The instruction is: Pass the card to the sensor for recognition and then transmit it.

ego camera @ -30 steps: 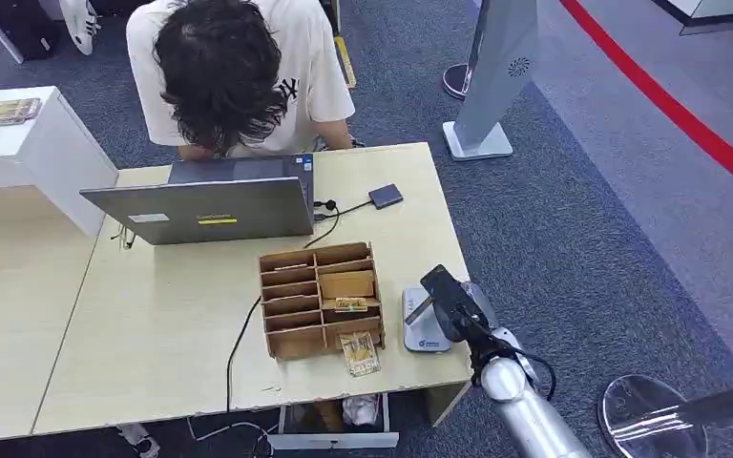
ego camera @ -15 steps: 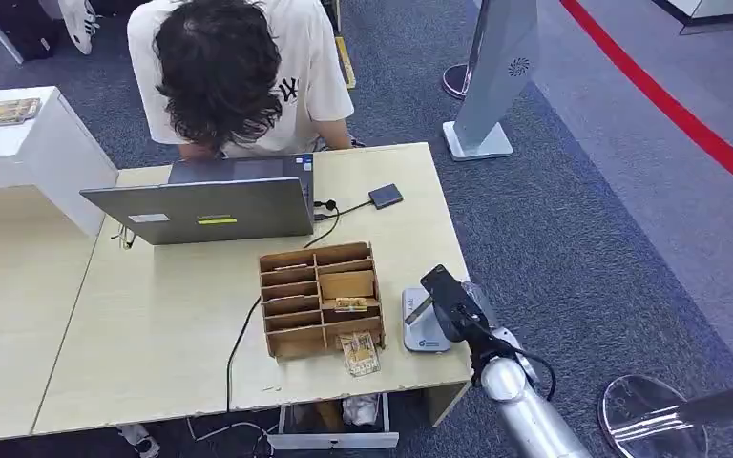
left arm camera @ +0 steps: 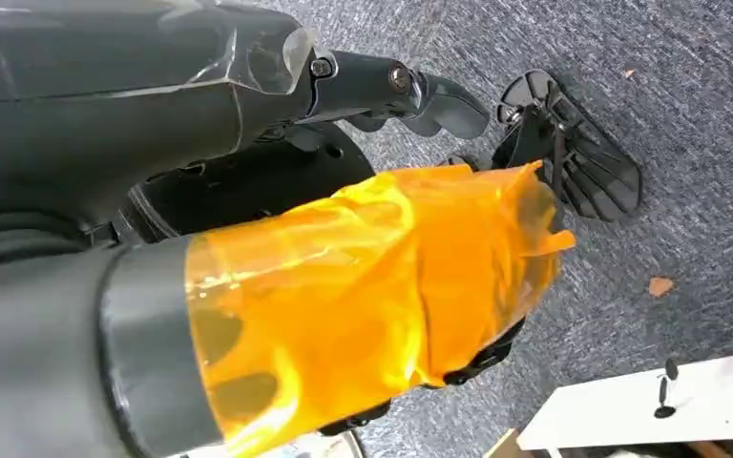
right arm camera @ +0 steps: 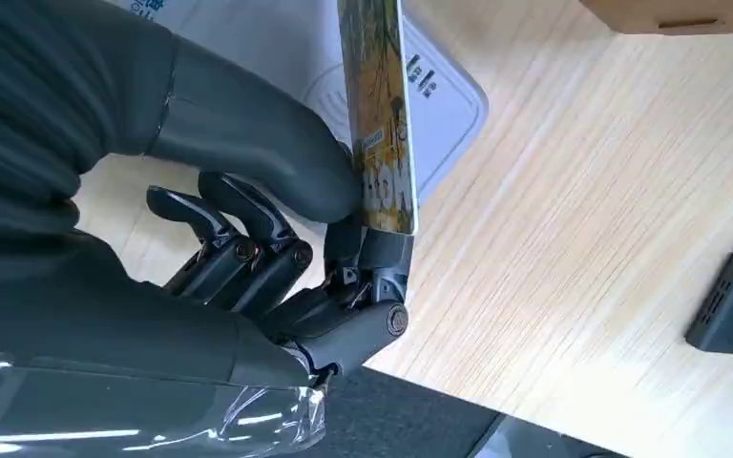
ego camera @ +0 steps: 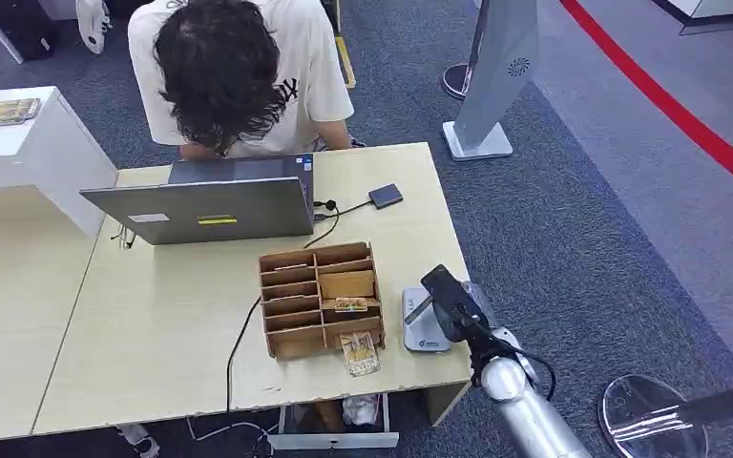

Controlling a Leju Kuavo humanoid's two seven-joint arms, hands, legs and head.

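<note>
I have the card (right arm camera: pixel 379 114) pinched edge-on between the thumb and fingers of my right hand (right arm camera: pixel 277 229), and from the wrist camera it sits directly over the white sensor pad (right arm camera: pixel 439 114), close above it, though I cannot tell whether it touches. From the head camera the right hand (ego camera: pixel 444 301) hangs over that same sensor pad (ego camera: pixel 422 329), which lies near the right, near corner of the table (ego camera: pixel 153 343), just right of the wooden card rack (ego camera: pixel 320 298). So I judge the pick-up done and the recognition step under way; nothing in view tells me whether the reader has registered the card. What remains, as I read the task, is the handover, presumably to the person (ego camera: pixel 239 76) bent over the laptop (ego camera: pixel 205 210) at the far side of the table. My left hand (left arm camera: pixel 344 286) hangs toward the carpet with orange film wrapped round it; it appears to carry nothing, but whether its fingers are curled or spread I cannot tell.
</note>
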